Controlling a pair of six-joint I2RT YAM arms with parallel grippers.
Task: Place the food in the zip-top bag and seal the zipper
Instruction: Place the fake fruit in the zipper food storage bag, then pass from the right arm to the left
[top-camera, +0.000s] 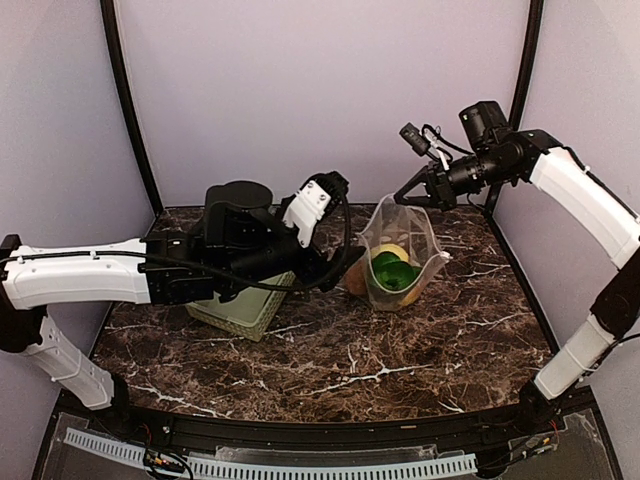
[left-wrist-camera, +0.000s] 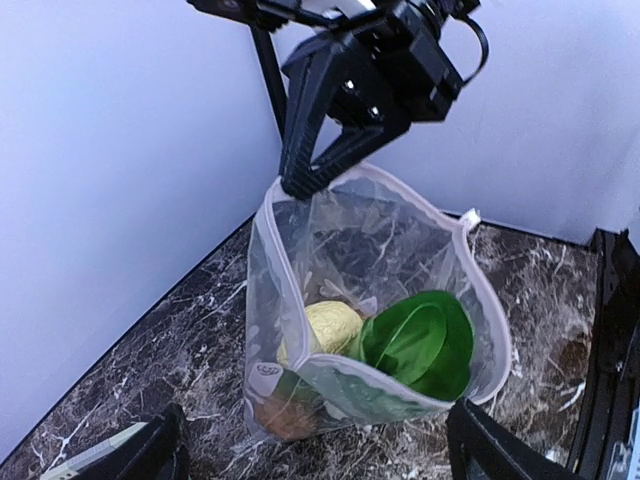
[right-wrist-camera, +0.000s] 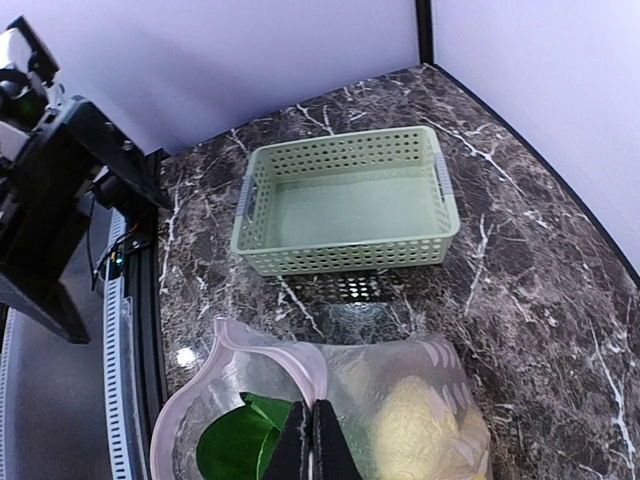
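Soft, even light, faint shadows. Glare dots the table (right-wrist-camera: 185, 356) by its near edge; my left fingers (left-wrist-camera: 150, 455) look blurred.

Tabletop (top-camera: 400, 370): dark brown marble pattern with irregular white veining.
Zip-top bag (left-wrist-camera: 370, 235): clear film with faint whitish print.
Zipper (left-wrist-camera: 490, 300): pinkish-white strip along the rim.
Bok choy (left-wrist-camera: 420, 340): glossy green leaves.
Yellow piece (left-wrist-camera: 325, 328): pale yellow, lightly textured.
Brown piece (left-wrist-camera: 285, 418): orange-brown, seen through the film.
Basket (right-wrist-camera: 340, 258): light green lattice with grey handles (right-wrist-camera: 443, 175).
Right pincer (right-wrist-camera: 312, 440): black.
Left arm (top-camera: 80, 275): white shells, black joints.
Walls (top-camera: 320, 90): plain pale lavender.
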